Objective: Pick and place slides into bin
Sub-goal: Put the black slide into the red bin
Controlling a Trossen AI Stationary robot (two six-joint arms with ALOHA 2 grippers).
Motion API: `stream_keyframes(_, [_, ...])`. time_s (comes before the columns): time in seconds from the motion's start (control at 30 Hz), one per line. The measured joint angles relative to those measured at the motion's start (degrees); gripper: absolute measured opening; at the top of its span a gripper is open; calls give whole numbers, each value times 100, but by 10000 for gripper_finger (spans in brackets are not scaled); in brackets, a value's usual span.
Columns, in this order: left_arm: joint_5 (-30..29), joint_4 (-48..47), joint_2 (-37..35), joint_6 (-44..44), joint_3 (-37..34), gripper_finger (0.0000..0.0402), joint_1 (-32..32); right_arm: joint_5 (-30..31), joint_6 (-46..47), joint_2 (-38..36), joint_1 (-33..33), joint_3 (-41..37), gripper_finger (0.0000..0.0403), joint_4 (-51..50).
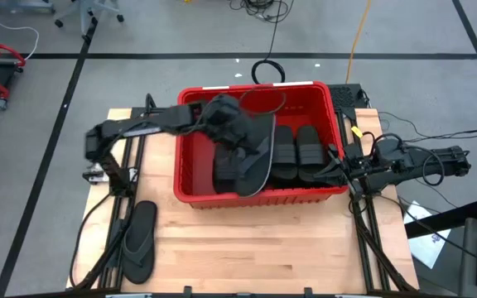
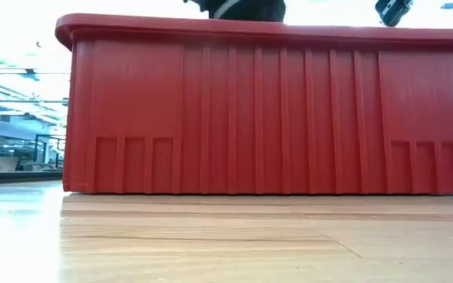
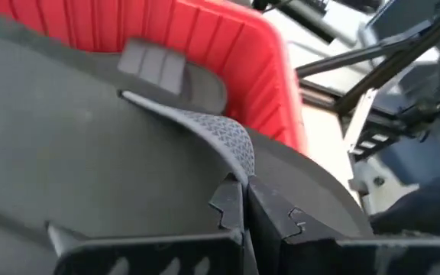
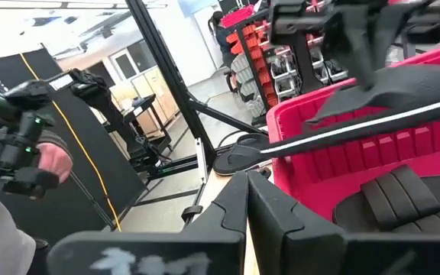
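One thong flip-flop (image 1: pixel 138 242), perhaps three slides binned.

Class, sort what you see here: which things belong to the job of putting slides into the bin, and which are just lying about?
Belongs to the job:
- red bin
- flip-flop held over the bin by the left gripper
- strapped slides in the bin
- flip-flop on the table
- right gripper, waiting at the bin's right rim

Lying about:
- black cable coil
- yellow cord

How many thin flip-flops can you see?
2. One flip-flop lies on the table left of the bin. The other flip-flop hangs from the left gripper over the bin. More may hide inside. The right gripper waits beside the bin.
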Motion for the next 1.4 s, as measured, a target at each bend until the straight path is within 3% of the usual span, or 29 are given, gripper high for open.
stream_keyframes(0.17, [-61,-1264,775,356,1293,0,407,-17,0,0,0,2,0,-90])
stream_keyframes(0.3, [-383,-1461,1134,42,1556,0,683,-20,-1,0,0,2,0,-197])
stream_keyframes(0.6, [-488,-1487,1715,-717,1560,0,692,-22,-48,0,0,2,0,-422])
stream_keyframes(1.0, [-854,-1311,1835,-1949,1546,0,444,-24,-121,0,0,2,0,-414])
stream_keyframes(1.4, [-926,-886,1835,-2490,549,0,462,-26,-259,-1,0,2,0,-445])
